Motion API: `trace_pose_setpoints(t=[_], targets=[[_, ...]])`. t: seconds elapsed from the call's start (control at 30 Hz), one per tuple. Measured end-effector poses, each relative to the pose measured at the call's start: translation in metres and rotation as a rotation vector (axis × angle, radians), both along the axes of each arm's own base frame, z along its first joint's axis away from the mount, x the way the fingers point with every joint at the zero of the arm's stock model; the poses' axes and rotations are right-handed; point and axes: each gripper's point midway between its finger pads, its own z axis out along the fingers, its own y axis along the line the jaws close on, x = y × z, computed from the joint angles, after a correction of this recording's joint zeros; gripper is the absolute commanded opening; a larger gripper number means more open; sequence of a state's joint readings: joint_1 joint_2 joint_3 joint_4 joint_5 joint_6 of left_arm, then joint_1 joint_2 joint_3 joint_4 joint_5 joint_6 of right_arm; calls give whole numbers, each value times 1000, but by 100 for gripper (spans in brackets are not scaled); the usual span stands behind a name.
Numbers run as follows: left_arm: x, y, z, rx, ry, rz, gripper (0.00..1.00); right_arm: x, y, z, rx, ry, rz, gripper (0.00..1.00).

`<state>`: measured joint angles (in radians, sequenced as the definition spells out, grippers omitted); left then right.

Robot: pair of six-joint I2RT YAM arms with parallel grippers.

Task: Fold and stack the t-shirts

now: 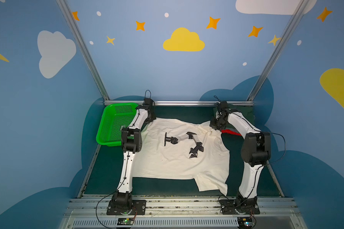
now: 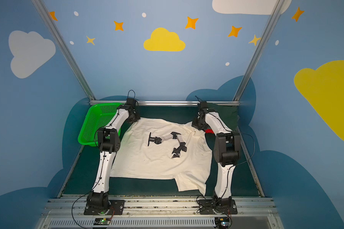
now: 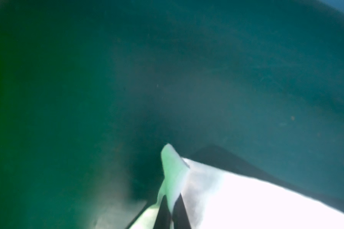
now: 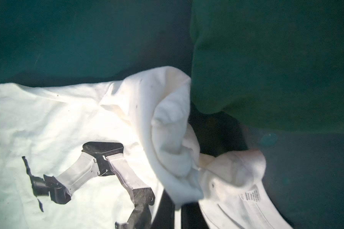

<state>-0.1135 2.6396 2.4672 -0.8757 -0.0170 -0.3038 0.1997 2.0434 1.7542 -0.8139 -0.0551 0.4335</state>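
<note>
The cream tee (image 1: 177, 158) lies flat in the middle of the counter (image 1: 167, 187) with its robot-arm picture facing up. Its long way runs from side to side. The neck points to the right and the bottom hem points to the left. One sleeve sticks out toward the near edge of the counter. The left end effector (image 3: 172, 198) is closed tight on the far corner of the hem, and a little tip of cloth pokes out past its fingers (image 3: 163, 212). The right end effector (image 4: 179, 206) is closed too, and it pinches a bunched-up bit of the tee at the far shoulder, just beside the neck. A green basket (image 1: 111, 126) sits at the far left, close to the hem. A red tee (image 1: 229, 132) peeks out beside the right arm, and a dark green tee (image 4: 266, 59) lies in the far right corner.
</note>
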Motion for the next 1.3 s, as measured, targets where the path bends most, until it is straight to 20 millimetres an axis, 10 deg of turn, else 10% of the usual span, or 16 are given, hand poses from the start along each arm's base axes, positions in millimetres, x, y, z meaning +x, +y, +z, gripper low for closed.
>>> trace_pose_setpoints(t=[0.4,0.93,1.3], targets=[[-29,6,85,-13,-122,29,3,0,0,4,0,2,1,0],[-59,5,69,-45,-100,48,3,1,2,14,9,-3,13,0],[-96,10,104,-75,-187,79,4,-7,-1,23,-3,-2,22,0]])
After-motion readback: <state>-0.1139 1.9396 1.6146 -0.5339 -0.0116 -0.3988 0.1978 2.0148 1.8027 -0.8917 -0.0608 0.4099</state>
